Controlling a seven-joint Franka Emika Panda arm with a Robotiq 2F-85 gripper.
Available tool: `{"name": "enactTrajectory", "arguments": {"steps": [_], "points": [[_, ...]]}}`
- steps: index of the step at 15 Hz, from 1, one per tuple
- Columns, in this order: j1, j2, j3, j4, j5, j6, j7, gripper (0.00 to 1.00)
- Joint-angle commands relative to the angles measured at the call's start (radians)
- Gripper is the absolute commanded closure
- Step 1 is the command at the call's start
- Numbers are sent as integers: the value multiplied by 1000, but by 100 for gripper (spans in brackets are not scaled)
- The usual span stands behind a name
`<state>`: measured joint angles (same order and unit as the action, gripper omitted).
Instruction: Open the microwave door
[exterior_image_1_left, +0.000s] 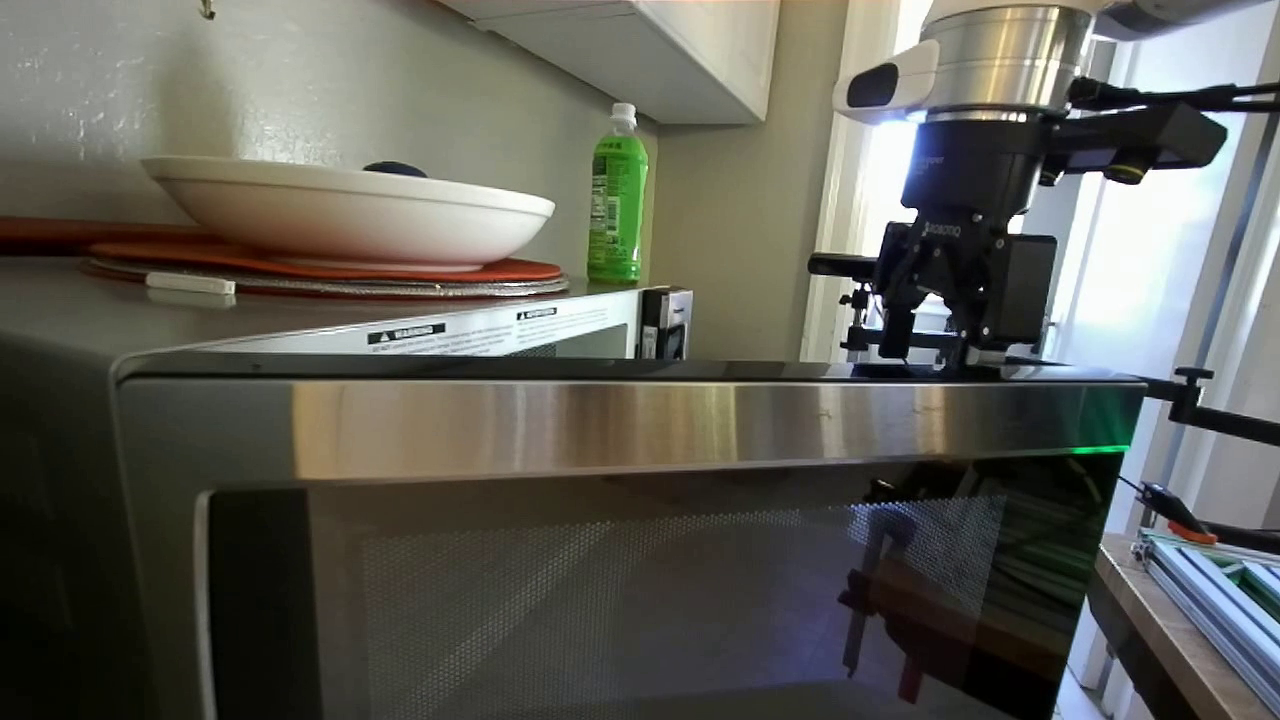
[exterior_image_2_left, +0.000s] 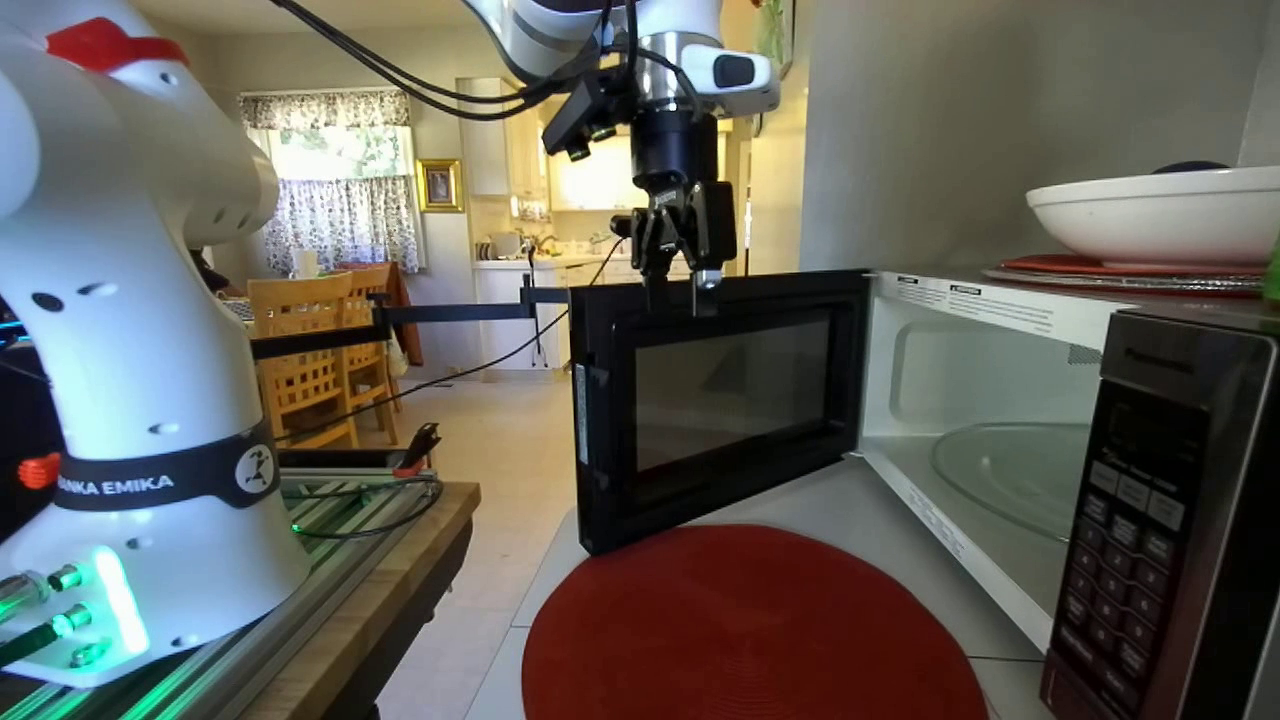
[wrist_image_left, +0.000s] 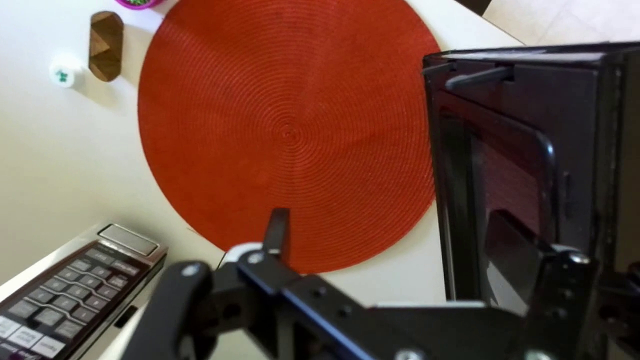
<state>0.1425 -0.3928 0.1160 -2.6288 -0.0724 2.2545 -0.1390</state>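
Your Robotiq gripper (wrist_image_left: 389, 217) is spread wide, holding nothing, at the inner side of the microwave door (exterior_image_2_left: 730, 395). In an exterior view the door stands swung out left of the Panasonic microwave (exterior_image_2_left: 1140, 490), its long axis running from far right to near left. In the wrist view it lies rightward, so opening it further probably means pushing that way; contact is unclear.
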Motion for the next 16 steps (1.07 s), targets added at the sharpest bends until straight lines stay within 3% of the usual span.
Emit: {"name": "enactTrajectory", "arguments": {"steps": [1, 16], "points": [[31, 21, -17, 25, 78, -33, -15, 0], [139, 16, -7, 54, 265, -97, -78, 0]]}}
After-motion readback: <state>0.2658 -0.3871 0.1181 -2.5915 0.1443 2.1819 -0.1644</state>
